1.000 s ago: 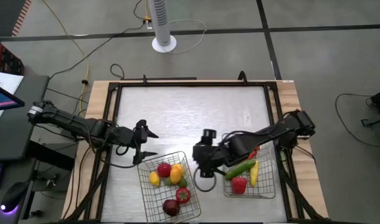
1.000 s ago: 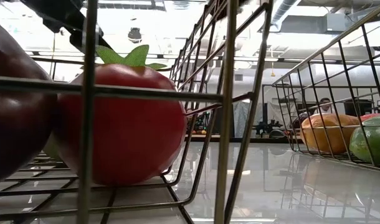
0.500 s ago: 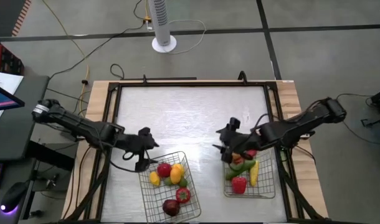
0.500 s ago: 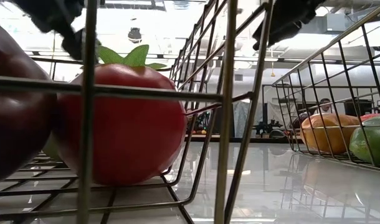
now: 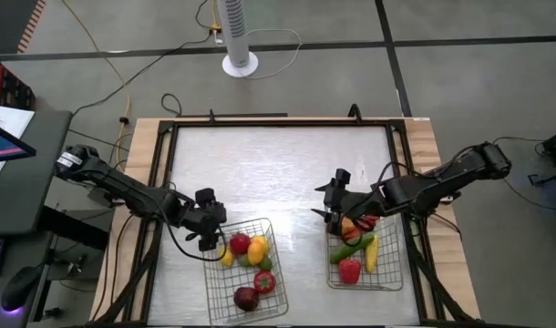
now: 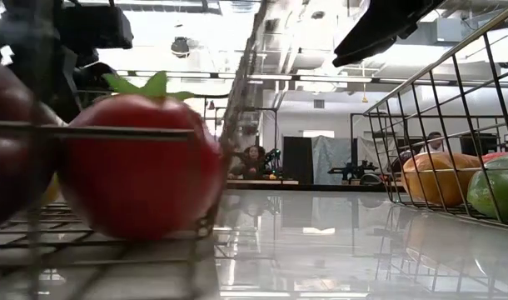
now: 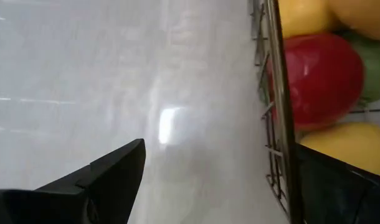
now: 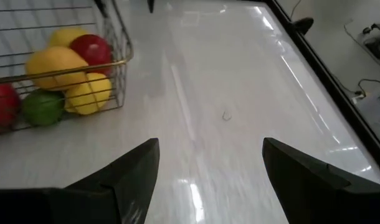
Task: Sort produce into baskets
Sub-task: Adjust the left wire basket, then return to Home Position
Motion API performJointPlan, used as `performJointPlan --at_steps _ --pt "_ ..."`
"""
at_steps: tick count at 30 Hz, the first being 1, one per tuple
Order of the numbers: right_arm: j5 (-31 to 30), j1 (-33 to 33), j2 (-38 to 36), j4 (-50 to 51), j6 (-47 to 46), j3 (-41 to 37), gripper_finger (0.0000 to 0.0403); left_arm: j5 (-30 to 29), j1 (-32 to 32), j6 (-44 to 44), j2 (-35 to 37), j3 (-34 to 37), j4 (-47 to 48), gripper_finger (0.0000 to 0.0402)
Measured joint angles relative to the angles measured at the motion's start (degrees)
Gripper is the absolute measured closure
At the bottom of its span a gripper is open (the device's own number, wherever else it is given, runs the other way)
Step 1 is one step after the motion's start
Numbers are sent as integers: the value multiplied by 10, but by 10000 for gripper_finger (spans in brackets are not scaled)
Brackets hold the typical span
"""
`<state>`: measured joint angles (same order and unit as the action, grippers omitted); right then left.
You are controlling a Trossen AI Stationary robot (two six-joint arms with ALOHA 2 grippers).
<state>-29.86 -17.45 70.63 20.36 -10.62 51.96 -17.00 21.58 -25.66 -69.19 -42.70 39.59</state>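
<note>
Produce is all in the two baskets, lower centre of your high view. Left basket (image 5: 246, 278): red tomato (image 5: 264, 282), maroon piece (image 5: 246, 298), red round piece (image 5: 239, 244), yellow and orange pieces. Right basket (image 5: 387, 273): green cucumber (image 5: 347, 250), red pepper (image 5: 350, 270), long yellow piece (image 5: 372, 254). Left gripper (image 5: 210, 232): at the left basket's upper-left corner, jaws wide, one finger either side of the wire wall, nothing held. Right gripper (image 5: 331, 202): at the right basket's upper-left corner, jaws spread, empty. Table (image 5: 278, 173) otherwise bare steel.
</note>
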Motion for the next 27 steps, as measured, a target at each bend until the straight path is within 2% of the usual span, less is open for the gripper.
performJointPlan --at_steps 11,17,20,27 --pt "11 -8 -5 18 19 0 92 -65 -4 23 -2 0 41 56" --pt "16 22 -25 40 32 0 92 -99 -7 34 1 0 58 56" --pt "40 43 -42 42 33 -2 92 -108 -7 40 11 -1 62 56" --pt "62 83 -132 -41 41 -110 92 -107 15 41 75 -27 47 56"
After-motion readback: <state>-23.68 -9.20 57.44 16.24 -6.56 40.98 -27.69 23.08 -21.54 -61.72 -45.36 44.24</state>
